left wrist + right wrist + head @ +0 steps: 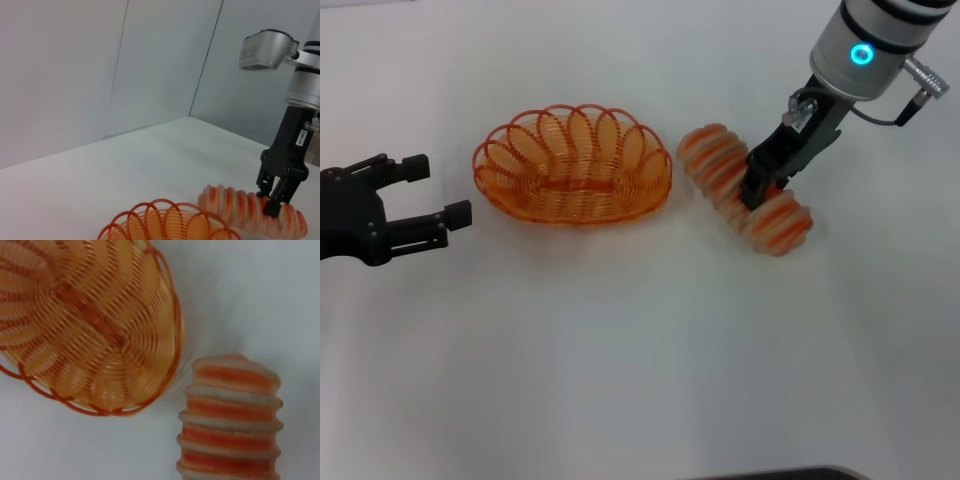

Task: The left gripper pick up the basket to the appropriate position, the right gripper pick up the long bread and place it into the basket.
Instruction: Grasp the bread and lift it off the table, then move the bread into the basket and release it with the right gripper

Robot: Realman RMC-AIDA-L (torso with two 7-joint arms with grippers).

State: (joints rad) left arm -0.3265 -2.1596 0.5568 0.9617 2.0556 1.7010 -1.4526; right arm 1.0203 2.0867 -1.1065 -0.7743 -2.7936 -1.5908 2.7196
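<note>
The orange wire basket (572, 168) stands on the white table, left of centre; it also shows in the left wrist view (167, 225) and the right wrist view (85, 325). The long bread (782, 222), beige with orange stripes, lies on the table just right of the basket, apart from it, and shows as well in the left wrist view (235, 205) and the right wrist view (230, 420). My right gripper (752, 192) comes down on the bread's middle, fingers closed across its width (271, 204). My left gripper (440, 190) is open and empty, left of the basket, a short gap away.
The white table (620, 350) runs wide in front of the basket and bread. Grey walls (100, 65) stand behind the table. A dark edge shows at the table's front (790, 473).
</note>
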